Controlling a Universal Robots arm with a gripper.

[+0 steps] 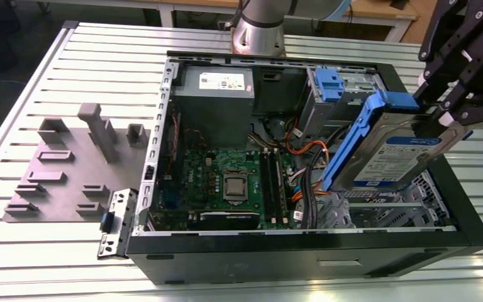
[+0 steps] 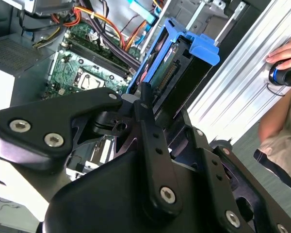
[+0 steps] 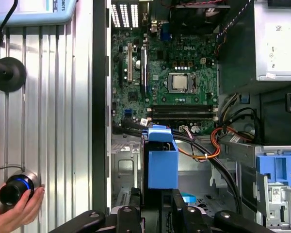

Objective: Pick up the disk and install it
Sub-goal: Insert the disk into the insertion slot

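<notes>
While the gripper [image 1: 443, 117] hangs over the open computer case [image 1: 309, 251], I see its fingers clamped on the upper end of the disk [image 1: 390, 156]. The disk is lifted and steeply tilted at the exterior view's right, its lower end dipping inside the case beside the motherboard [image 1: 224, 179]. I cannot tell whether it touches the metal cage below. A person's hand [image 3: 17, 211] cups a black knob [image 3: 13, 190] on the slatted table [image 1: 48, 251].
</notes>
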